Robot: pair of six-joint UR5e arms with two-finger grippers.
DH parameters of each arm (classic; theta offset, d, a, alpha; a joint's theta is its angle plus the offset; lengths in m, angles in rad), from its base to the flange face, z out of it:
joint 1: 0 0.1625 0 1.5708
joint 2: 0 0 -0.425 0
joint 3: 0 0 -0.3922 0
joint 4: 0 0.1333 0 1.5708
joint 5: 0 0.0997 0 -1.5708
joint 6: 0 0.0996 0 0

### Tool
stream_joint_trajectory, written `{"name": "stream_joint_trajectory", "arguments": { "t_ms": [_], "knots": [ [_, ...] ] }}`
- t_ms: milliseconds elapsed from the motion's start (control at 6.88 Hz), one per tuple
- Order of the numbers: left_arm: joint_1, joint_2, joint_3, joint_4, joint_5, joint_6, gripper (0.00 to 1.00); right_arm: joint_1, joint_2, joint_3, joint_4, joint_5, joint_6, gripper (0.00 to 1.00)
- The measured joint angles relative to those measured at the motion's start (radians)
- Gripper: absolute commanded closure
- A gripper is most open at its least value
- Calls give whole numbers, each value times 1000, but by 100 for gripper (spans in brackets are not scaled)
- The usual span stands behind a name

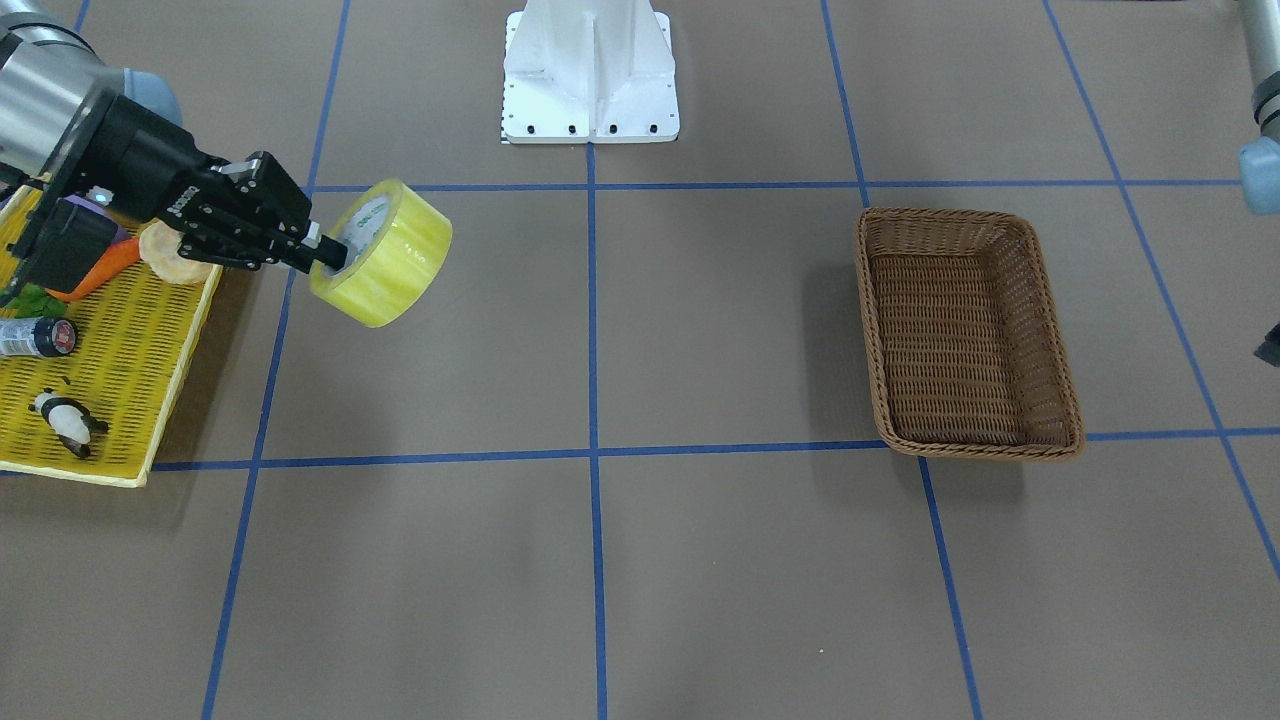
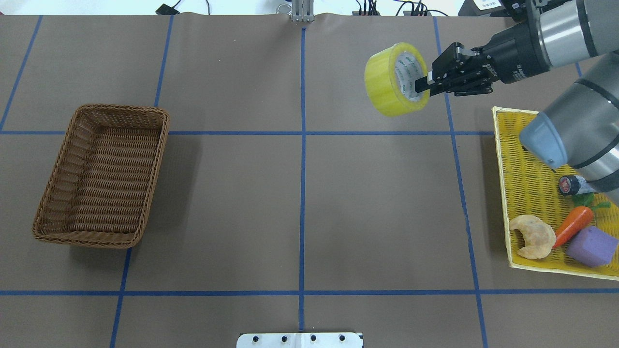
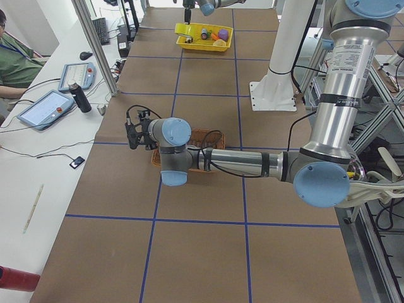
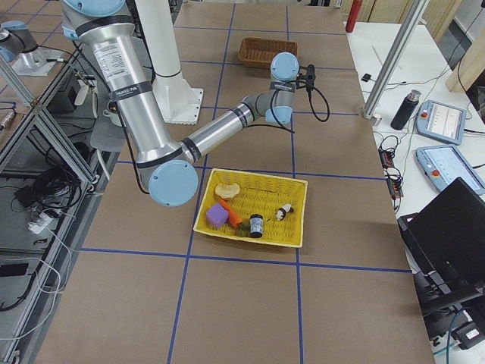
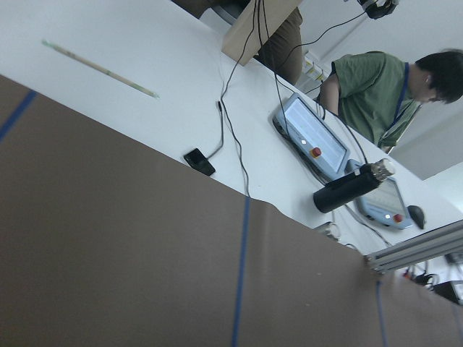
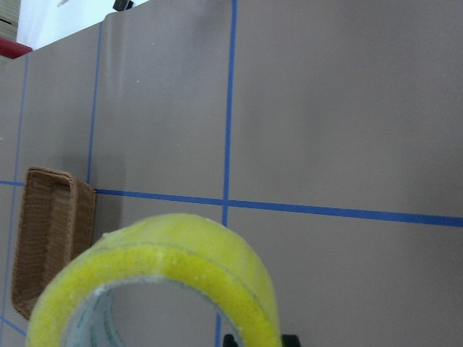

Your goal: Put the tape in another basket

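Note:
The tape (image 1: 395,260), a wide yellow roll with a pale core, hangs in the air over the table, tilted on its side. My right gripper (image 1: 335,255) is shut on the roll's wall, with one finger inside the core. The pair also shows in the overhead view, tape (image 2: 384,79) and gripper (image 2: 420,86), just beyond the yellow tray. The roll fills the bottom of the right wrist view (image 6: 181,253). The brown wicker basket (image 2: 159,145) stands empty across the table. My left gripper (image 3: 132,131) shows only from the side, beside the basket; I cannot tell whether it is open.
A flat yellow mesh tray (image 2: 522,169) under my right arm holds a croissant (image 2: 533,236), a carrot (image 2: 573,226), a purple block (image 2: 592,246), a small bottle (image 2: 569,185) and a panda toy (image 1: 68,422). The robot's white base mount (image 1: 590,70) stands at mid-table.

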Motion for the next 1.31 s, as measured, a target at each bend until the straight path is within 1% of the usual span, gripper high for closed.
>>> {"name": "stream_joint_trajectory", "arguments": {
  "t_ms": [145, 291, 436, 581, 872, 1017, 1307],
  "knots": [
    [16, -43, -42, -2, -38, -210, 1, -74, 6, 1, 142, -101, 149, 100],
    [43, -75, -88, -3, -52, -369, 1, -151, 12, 3, 247, -193, 250, 100],
    [96, -104, -139, -2, -57, -474, 2, -216, 29, 4, 300, -250, 306, 100],
    [178, -140, -184, -2, -59, -542, 2, -264, 53, 7, 321, -271, 337, 100],
    [338, -226, -231, -8, -65, -620, 2, -311, 79, 33, 335, -266, 361, 100],
    [370, -261, -237, -10, -73, -654, 2, -324, 82, 46, 347, -246, 364, 100],
    [384, -303, -244, -21, -90, -705, 2, -332, 83, 57, 380, -210, 365, 100]
  ]
}}
